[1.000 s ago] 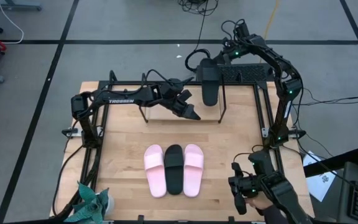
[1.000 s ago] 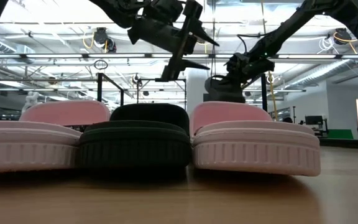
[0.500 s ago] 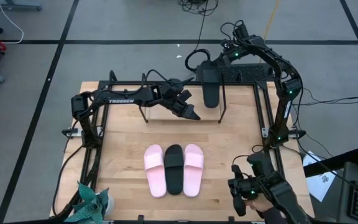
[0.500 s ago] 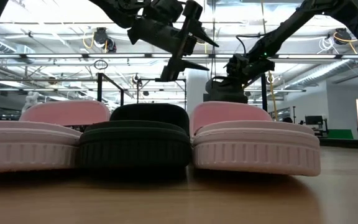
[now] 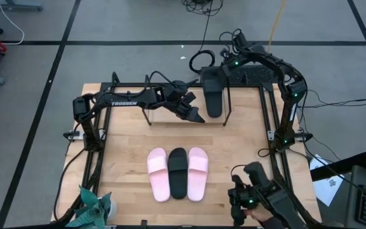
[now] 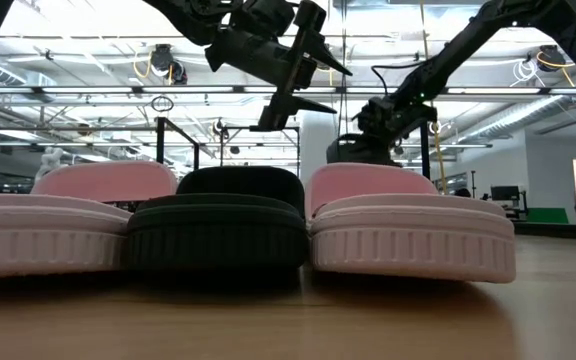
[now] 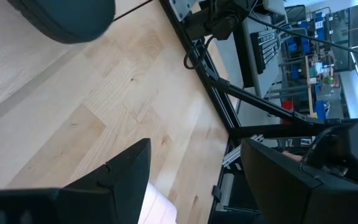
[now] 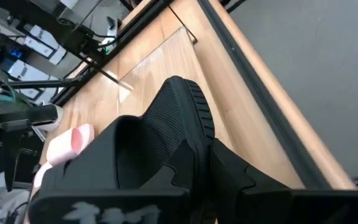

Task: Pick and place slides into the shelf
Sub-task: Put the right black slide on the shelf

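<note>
Three slides lie side by side in a row near the middle of the worktop [image 5: 126, 137], a little toward its front edge: one slide [image 5: 158, 174] on the left, a second [image 5: 178, 172] between, a third [image 5: 197, 173] on the right, their sides touching. The shelf [image 5: 186, 121] stands along the worktop's back edge. My right end effector [image 5: 216, 71] is over the shelf's right end with a fourth slide [image 5: 213, 93] in its grip, lengthwise front to back. My left end effector [image 5: 192, 113] hangs above the shelf's middle, just left of that slide.
</note>
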Robot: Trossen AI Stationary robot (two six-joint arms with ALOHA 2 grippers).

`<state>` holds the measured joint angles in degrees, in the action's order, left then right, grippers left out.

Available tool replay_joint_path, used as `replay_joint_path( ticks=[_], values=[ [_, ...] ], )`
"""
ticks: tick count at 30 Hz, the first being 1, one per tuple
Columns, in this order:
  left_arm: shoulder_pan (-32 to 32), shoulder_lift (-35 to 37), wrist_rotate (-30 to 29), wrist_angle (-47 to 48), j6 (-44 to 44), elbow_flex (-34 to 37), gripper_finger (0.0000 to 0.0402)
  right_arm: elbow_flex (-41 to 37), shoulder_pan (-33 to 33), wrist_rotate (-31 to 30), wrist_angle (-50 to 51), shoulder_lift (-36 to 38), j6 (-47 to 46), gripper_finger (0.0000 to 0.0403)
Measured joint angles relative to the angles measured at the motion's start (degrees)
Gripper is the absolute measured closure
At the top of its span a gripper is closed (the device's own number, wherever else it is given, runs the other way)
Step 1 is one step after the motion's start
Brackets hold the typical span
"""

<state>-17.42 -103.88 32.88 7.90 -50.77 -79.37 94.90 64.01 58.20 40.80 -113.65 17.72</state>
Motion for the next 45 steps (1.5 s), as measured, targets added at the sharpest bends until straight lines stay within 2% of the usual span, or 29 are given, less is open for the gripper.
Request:
replay_joint_path(
  ticks=[5, 17, 27, 45],
  values=[
    [0.32, 0.0, -0.02, 0.0, 0.01, 0.0, 0.0153, -2.94, 0.0, -3.0, -0.28, 0.0, -0.51, 0.0387],
    [0.34, -0.02, -0.07, 0.01, 0.77, 0.0, 0.0153, -4.18, 0.0, -4.32, -2.9, 0.0, -1.26, 0.0387],
    [0.34, -0.02, -0.07, 0.0, 0.81, 0.0, 0.0153, -4.19, 0.02, -1.95, -9.96, 0.0, -5.05, 0.0387],
    [0.34, -0.04, -0.07, 0.0, 0.73, 0.0, 0.0153, -4.2, 0.07, 0.63, -10.66, -5.85, -5.23, 0.0388]
  ],
)
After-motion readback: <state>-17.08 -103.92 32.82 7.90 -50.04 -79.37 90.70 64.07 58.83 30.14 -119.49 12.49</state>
